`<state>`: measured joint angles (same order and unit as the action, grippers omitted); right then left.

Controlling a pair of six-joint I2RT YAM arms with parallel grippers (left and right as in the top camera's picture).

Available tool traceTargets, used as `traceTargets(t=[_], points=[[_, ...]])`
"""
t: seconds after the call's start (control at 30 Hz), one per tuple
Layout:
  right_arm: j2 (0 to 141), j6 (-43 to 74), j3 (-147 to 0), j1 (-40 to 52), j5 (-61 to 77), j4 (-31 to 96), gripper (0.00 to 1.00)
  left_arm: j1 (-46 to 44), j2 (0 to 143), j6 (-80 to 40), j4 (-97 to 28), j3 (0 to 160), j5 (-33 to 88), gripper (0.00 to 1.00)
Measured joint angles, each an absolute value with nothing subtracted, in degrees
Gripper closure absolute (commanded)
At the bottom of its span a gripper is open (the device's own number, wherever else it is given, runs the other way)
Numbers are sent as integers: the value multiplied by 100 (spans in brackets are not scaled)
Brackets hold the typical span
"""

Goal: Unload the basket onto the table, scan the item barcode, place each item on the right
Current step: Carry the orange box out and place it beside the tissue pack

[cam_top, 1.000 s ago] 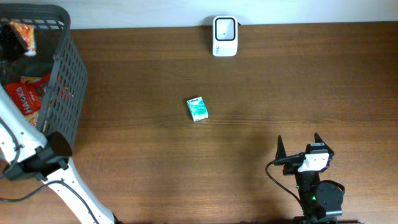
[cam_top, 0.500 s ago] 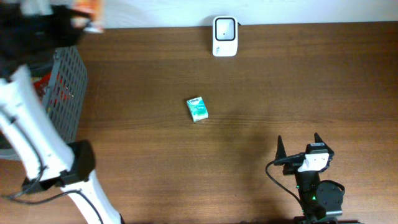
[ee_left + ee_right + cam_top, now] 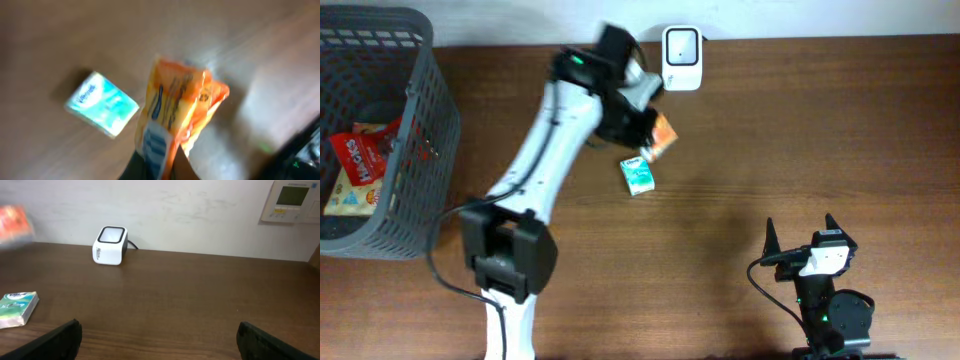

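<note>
Left gripper (image 3: pixel 652 127), tight around orange packet (image 3: pixel 664 133), now away from basket (image 3: pixel 432 100), near scanner (image 3: pixel 681 46).

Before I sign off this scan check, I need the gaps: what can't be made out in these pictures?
Orange packet: barcode unreadable, left wrist view motion-blurred; too small overhead.
Left gripper: fingers cut off by the bottom edge, left wrist view.
Basket contents: partly hidden by its mesh wall and the left edge, overhead.
</note>
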<state>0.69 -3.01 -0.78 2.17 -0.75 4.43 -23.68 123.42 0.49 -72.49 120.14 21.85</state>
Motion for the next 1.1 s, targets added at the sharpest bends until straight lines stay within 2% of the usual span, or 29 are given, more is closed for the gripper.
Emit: traceTargets(t=[0.07,0.13,0.2,0.23,0.4,0.47,0.5,0.53,0.73,0.9,1.1], points=[[69,-303,-78,217,-75,443,2,-2530,12342,21,-6788,11526,2106,76],[69,-305,-78,217,-75,443,2,-2639,12342,40,-6416,11131,2001,58],[69,-303,-78,217,-73,443,2,-2711,12344,12,-6283,10877,1887,47],[69,-301,-78,217,-75,443,2,-2722,12344,3,-6267,10820,1826,43],[69,-303,-78,217,-75,443,2,-2694,12344,-23,-6311,10868,1643,34],[69,-305,-78,217,-75,443,2,-2655,12344,-12,-6545,11091,1605,25],[69,-305,-78,217,-73,443,1,-2611,12342,-12,-6707,11314,1599,11],[69,-301,-78,217,-75,443,2,-2534,12342,-14,-6928,11697,1586,3],[69,-307,-78,217,-75,443,2,-1632,12184,110,-7935,14387,1267,1],[69,-303,-78,217,-75,443,2,-121,11710,132,-8768,16376,558,1],[69,-303,-78,217,-75,443,2,1710,11520,-296,-8792,16674,-255,1]])
